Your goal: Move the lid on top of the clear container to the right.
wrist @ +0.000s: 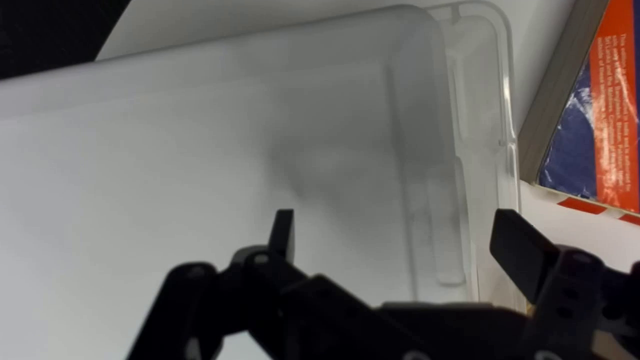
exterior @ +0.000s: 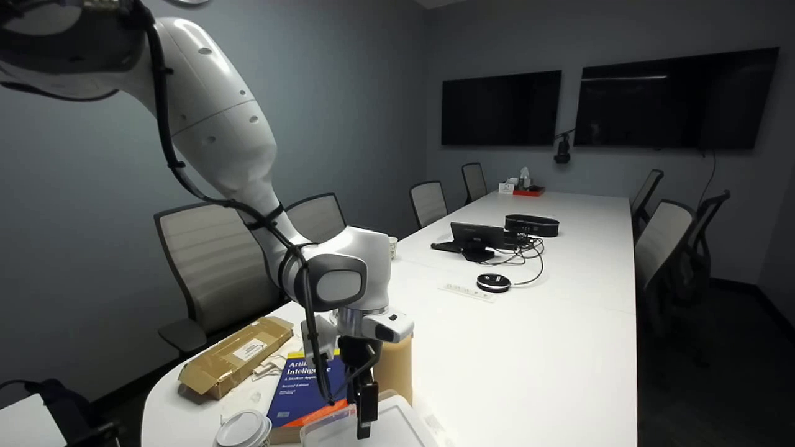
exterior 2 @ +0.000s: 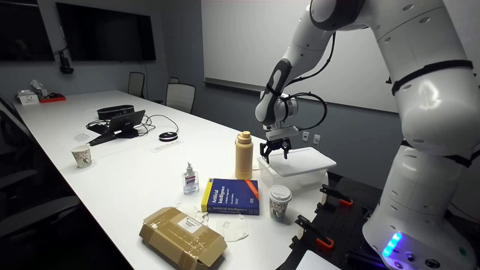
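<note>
The pale grey-white lid lies flat on top of the clear container in an exterior view. It is shifted, so a strip of the container stays uncovered on the bottle side. In the wrist view the lid fills the left and middle, and the container's clear rim shows past its edge. My gripper is open and empty just above that edge. In the wrist view, one finger of the gripper is over the lid and the other is beyond its edge. Contact cannot be told. The lid is partly cut off in an exterior view.
A tan bottle stands close beside the container. A blue book and a paper cup with a round white top are near it. Hand sanitizer and a cardboard box are farther off on the table.
</note>
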Robot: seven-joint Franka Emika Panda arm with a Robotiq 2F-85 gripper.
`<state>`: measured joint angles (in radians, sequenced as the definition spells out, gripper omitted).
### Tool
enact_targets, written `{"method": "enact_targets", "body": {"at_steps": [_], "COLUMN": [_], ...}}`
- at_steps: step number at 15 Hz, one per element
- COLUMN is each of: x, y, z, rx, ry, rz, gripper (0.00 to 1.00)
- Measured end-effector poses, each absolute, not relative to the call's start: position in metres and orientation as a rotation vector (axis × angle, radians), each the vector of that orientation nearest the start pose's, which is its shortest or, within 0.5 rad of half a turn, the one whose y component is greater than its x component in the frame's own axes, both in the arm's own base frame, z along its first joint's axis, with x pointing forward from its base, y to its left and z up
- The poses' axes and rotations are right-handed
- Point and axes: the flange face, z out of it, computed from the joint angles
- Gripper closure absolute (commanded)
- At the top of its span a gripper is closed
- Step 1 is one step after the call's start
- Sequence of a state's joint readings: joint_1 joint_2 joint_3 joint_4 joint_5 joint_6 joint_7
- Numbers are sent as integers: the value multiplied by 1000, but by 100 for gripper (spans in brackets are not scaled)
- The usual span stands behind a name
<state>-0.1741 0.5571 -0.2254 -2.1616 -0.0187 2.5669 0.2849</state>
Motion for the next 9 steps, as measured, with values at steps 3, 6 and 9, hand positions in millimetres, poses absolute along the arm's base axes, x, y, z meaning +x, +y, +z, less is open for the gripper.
{"method": "enact_targets", "body": {"at_steps": [3, 6, 9], "x": [503, 506, 505], "y": [-222, -225, -225], "z": [120, 114, 107], "rx": [-3076, -3070, -3068], "ry": [1056, 1073, 1079], "rz": [245, 249, 262], "gripper": [0, 0, 0]}}
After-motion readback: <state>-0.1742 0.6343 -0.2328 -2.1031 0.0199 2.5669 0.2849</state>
